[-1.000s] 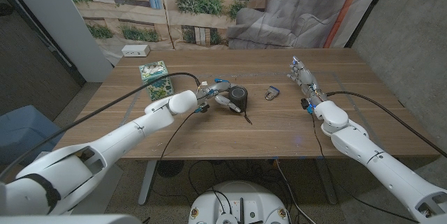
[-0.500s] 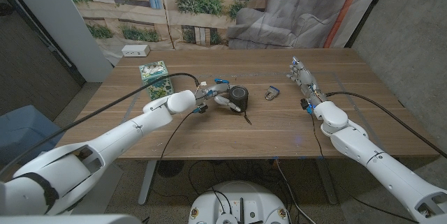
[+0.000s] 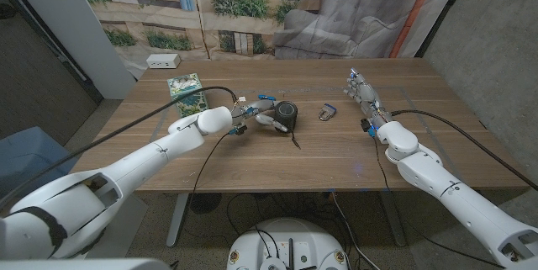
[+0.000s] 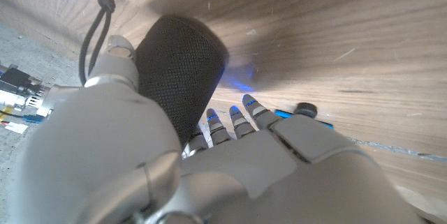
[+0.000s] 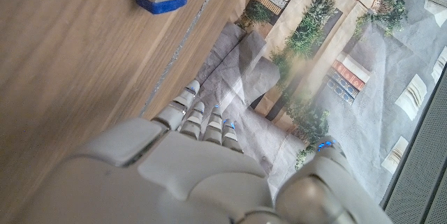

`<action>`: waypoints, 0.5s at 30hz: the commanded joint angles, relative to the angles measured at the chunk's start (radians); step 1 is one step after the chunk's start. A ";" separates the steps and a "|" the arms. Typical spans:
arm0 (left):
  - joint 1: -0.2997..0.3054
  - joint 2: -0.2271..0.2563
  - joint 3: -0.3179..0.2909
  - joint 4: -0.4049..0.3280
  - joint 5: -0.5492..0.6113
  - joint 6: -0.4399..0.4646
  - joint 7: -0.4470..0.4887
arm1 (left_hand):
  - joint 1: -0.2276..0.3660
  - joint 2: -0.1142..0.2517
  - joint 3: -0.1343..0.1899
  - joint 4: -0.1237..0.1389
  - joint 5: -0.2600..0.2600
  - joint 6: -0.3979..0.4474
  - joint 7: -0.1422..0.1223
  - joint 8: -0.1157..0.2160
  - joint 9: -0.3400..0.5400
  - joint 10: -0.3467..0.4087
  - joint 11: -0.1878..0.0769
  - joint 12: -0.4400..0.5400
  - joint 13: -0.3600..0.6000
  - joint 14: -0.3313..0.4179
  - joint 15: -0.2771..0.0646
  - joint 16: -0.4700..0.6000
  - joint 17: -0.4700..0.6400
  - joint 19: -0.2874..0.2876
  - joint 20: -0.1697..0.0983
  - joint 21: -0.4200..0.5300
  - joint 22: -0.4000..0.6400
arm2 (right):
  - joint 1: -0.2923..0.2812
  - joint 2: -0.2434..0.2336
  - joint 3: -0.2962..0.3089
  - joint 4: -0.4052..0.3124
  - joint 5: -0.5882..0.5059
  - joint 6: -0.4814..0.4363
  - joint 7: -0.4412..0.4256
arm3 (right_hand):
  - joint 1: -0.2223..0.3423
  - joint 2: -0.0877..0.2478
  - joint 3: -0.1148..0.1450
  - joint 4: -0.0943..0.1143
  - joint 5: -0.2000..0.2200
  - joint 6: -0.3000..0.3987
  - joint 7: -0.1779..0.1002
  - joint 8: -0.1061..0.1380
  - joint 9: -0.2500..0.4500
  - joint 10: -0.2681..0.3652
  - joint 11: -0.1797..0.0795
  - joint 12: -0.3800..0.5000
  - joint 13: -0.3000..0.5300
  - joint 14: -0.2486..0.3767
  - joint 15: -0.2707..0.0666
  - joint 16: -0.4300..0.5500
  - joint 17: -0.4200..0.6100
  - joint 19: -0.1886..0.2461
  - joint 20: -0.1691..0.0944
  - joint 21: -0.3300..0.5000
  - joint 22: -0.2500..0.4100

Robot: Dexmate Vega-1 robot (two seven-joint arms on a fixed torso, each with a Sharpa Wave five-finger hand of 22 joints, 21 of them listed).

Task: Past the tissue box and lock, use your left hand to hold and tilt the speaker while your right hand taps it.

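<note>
Left hand [image 3: 262,115]: fingers open around the speaker [image 3: 287,117], which stands upright; letting go judged under way.
Right hand [image 3: 363,95]: fingers apart, holding nothing, well apart from speaker, lock [image 3: 326,113] between.
Next: right hand must cross to tap.
Tissue box [image 3: 187,89]: beyond left forearm.

Wooden table [image 3: 336,156] carrying tissue box [image 3: 186,85], speaker [image 3: 288,116], lock [image 3: 327,113]

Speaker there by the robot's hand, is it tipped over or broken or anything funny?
Nothing looks broken. The speaker stands upright by the open left hand, which doesn't grip it. Its cord lies loose on the table. The lock sits nearby.
</note>
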 commanded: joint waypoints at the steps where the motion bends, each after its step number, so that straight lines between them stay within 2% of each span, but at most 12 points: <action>1: -0.017 0.009 0.000 0.010 -0.019 -0.011 -0.050 | -0.011 -0.016 -0.007 0.000 -0.004 -0.072 -0.002 -0.004 0.001 -0.053 0.010 0.000 -0.001 -0.046 0.009 -0.006 -0.001 -0.031 -0.011 -0.006 0.003 | 0.008 0.006 -0.009 0.002 -0.006 -0.012 -0.003 | 0.008 0.005 -0.002 -0.001 0.004 0.006 -0.004 -0.001 0.001 0.006 -0.001 0.000 0.002 0.008 -0.005 0.000 0.000 0.009 0.001 0.001 0.002; 4: -0.024 0.009 0.003 0.018 -0.032 -0.012 -0.077 | -0.015 -0.021 -0.010 -0.001 -0.006 -0.105 -0.002 -0.003 0.001 -0.079 0.018 0.001 -0.001 -0.068 0.019 -0.006 -0.001 -0.047 -0.008 -0.006 0.002 | 0.007 0.008 -0.011 0.001 -0.007 -0.016 -0.007 | 0.008 0.005 -0.002 -0.001 0.004 0.006 -0.004 -0.001 0.001 0.006 -0.001 -0.001 0.002 0.008 -0.004 -0.001 0.000 0.009 0.001 0.001 0.002; 8: -0.033 0.010 0.006 0.027 -0.053 -0.008 -0.118 | -0.030 -0.038 -0.020 -0.001 -0.012 -0.192 0.002 -0.002 0.000 -0.146 0.037 0.000 -0.001 -0.125 0.044 -0.006 -0.001 -0.095 0.002 -0.009 0.002 | 0.005 0.007 -0.011 -0.004 -0.007 -0.022 -0.013 | 0.008 0.006 -0.002 -0.001 0.005 0.006 -0.004 -0.001 0.001 0.005 -0.002 -0.001 0.002 0.008 -0.003 -0.001 0.000 0.009 0.001 0.001 0.002; 11: -0.041 0.010 0.008 0.036 -0.073 -0.002 -0.153 | -0.043 -0.044 -0.026 0.002 -0.012 -0.250 0.023 -0.001 0.000 -0.199 0.053 -0.002 -0.002 -0.172 0.060 -0.007 0.000 -0.135 0.004 -0.010 0.002 | 0.003 0.007 -0.011 -0.007 -0.009 -0.024 -0.017 | 0.008 0.006 -0.003 -0.001 0.005 0.006 -0.004 -0.002 0.001 0.004 -0.002 -0.002 0.002 0.009 -0.003 -0.001 0.001 0.010 0.001 0.001 0.002; 15: -0.040 0.018 0.007 0.026 -0.079 0.010 -0.165 | -0.063 -0.053 -0.035 0.005 -0.009 -0.301 0.069 0.003 0.000 -0.246 0.076 0.000 -0.003 -0.215 0.069 -0.006 -0.001 -0.172 0.006 -0.008 0.002 | 0.003 0.007 -0.011 -0.009 -0.011 -0.024 -0.020 | 0.008 0.006 -0.003 -0.002 0.005 0.006 -0.003 -0.002 0.001 0.004 -0.002 -0.002 0.002 0.009 -0.003 -0.001 0.001 0.009 0.001 0.000 0.002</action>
